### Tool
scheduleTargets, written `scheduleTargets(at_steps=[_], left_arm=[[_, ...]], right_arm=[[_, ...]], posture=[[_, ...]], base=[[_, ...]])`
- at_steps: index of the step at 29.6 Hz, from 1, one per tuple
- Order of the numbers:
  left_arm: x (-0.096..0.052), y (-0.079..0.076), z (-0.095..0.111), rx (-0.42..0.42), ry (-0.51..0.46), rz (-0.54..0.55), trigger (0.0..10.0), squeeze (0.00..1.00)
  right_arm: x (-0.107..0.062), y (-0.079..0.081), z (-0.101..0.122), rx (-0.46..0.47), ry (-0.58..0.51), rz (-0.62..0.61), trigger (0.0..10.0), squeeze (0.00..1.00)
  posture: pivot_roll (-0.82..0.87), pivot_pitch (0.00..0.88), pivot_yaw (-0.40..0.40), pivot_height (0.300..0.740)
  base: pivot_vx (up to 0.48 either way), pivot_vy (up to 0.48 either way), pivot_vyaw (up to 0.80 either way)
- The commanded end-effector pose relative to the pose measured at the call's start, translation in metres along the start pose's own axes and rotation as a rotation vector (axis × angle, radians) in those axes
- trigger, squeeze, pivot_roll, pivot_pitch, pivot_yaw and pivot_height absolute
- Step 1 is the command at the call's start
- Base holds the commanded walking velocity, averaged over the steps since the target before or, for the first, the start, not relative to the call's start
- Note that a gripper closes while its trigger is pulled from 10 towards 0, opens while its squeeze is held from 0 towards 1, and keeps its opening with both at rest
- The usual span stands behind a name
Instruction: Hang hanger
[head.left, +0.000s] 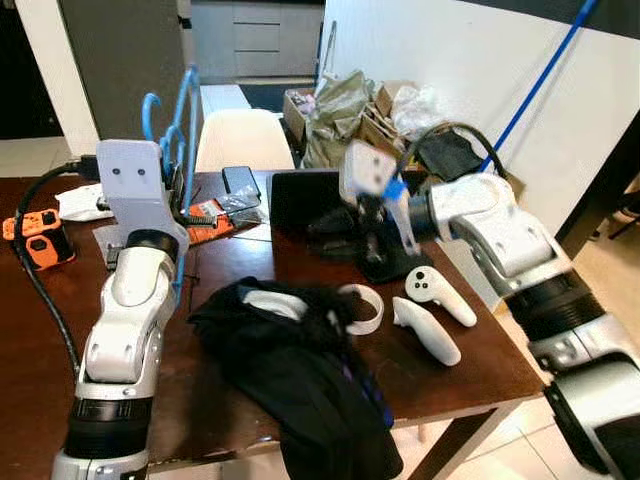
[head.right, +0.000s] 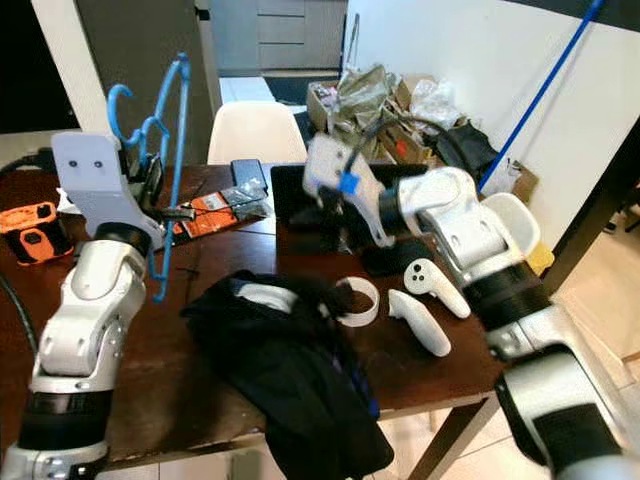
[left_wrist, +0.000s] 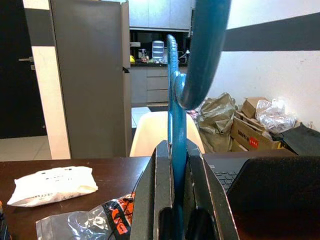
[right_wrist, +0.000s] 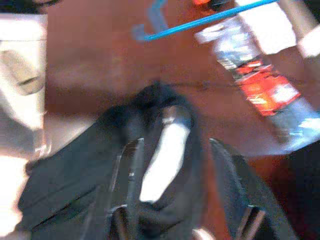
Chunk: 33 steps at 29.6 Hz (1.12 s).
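Crumpled black clothing (head.left: 300, 370) lies at the near table (head.right: 200, 390) edge, beside two white controllers (head.left: 432, 312). My left gripper (left_wrist: 175, 200) is clamped on the blue hanger (head.right: 165, 130) — held upright above the tabletop. My right gripper (right_wrist: 175, 165) hovers over the clothing, fingers spread wide.

Bright even daylight indoors; the right wrist view is motion-blurred.

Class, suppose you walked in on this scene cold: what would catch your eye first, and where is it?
Probably the blue hanger, held upright above the brown table by the left gripper, whose fingers are shut on it. Next, the black garment heaped at the table's near edge, with the open right gripper above it.
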<state>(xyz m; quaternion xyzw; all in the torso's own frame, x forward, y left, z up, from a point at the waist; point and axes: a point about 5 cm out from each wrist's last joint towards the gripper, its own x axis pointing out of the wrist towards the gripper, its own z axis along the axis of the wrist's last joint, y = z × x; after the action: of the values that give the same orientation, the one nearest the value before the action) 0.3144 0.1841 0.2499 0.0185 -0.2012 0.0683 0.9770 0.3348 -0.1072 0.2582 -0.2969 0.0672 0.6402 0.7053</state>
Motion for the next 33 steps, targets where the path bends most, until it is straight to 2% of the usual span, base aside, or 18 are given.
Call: scheduleTargets(at_steps=[1,3,4,5,6,7,8,9,14,18,22,27,33], left_arm=[[-0.001,-0.002,-0.002,-0.007,0.013,-0.007,10.0,0.0],[0.0,-0.001,-0.003,-0.01,0.028,-0.022,10.0,0.0],[0.0,-0.001,-0.003,-0.01,0.028,-0.022,10.0,0.0],[0.001,-0.004,-0.003,-0.017,0.04,-0.057,10.0,0.0],[0.002,-0.007,-0.003,-0.019,0.049,-0.087,10.0,0.0],[0.003,-0.008,-0.003,-0.019,0.054,-0.106,10.0,0.0],[0.003,-0.008,-0.003,-0.019,0.054,-0.106,10.0,0.0],[0.005,-0.01,-0.002,-0.013,0.059,-0.135,10.0,0.0],[0.008,-0.012,-0.001,0.002,0.079,-0.185,10.0,0.0],[0.008,-0.018,-0.003,0.034,0.11,-0.281,10.0,0.0],[0.007,-0.023,-0.002,0.036,0.108,-0.323,10.0,0.0],[0.004,-0.034,-0.002,0.012,0.103,-0.369,10.0,0.0],[0.002,-0.04,-0.003,0.002,0.107,-0.391,10.0,0.0]], right_arm=[[-0.001,0.004,0.003,-0.004,0.003,0.03,10.0,1.0],[-0.012,0.006,0.012,0.028,-0.113,0.046,10.0,1.0],[-0.012,0.006,0.012,0.028,-0.113,0.046,10.0,1.0],[-0.022,0.006,0.022,0.056,-0.239,0.053,10.0,0.65],[-0.029,0.006,0.029,0.07,-0.328,0.061,10.0,0.55],[-0.034,0.006,0.033,0.078,-0.381,0.066,10.0,0.55],[-0.034,0.006,0.033,0.078,-0.381,0.066,10.0,0.55],[-0.038,0.003,0.035,0.089,-0.445,0.03,10.0,0.0],[-0.043,-0.003,0.035,0.123,-0.551,-0.055,10.0,0.0],[-0.04,-0.011,0.024,0.249,-0.688,-0.2,10.0,0.0],[-0.035,-0.013,0.011,0.317,-0.681,-0.256,10.0,0.0],[-0.033,-0.002,0.002,0.36,-0.711,-0.202,10.0,0.0],[-0.031,0.003,-0.002,0.368,-0.707,-0.184,10.0,0.0]], posture=[[0.02,0.0,-0.071,0.74],[0.02,0.0,-0.071,0.74],[0.02,0.0,-0.071,0.74],[0.02,0.0,-0.068,0.74],[0.02,0.0,-0.068,0.74],[0.02,0.0,-0.068,0.74],[0.02,0.0,-0.068,0.74],[0.02,0.0,-0.068,0.74],[0.02,0.0,-0.062,0.74],[0.02,0.0,-0.056,0.74],[0.02,0.0,-0.053,0.74],[0.01,0.0,-0.044,0.74],[0.01,0.0,-0.04,0.74]], base=[[0.0,0.0,0.0],[0.0,0.0,0.0],[0.0,0.0,0.0],[0.0,0.0,0.0],[0.0,0.0,0.0],[0.0,0.0,0.0],[0.0,0.0,0.0],[0.0,0.0,0.0],[0.0,0.0,0.0],[-0.322,0.0,0.0],[-0.371,0.0,0.0],[-0.376,0.0,0.0],[-0.386,0.0,0.0]])
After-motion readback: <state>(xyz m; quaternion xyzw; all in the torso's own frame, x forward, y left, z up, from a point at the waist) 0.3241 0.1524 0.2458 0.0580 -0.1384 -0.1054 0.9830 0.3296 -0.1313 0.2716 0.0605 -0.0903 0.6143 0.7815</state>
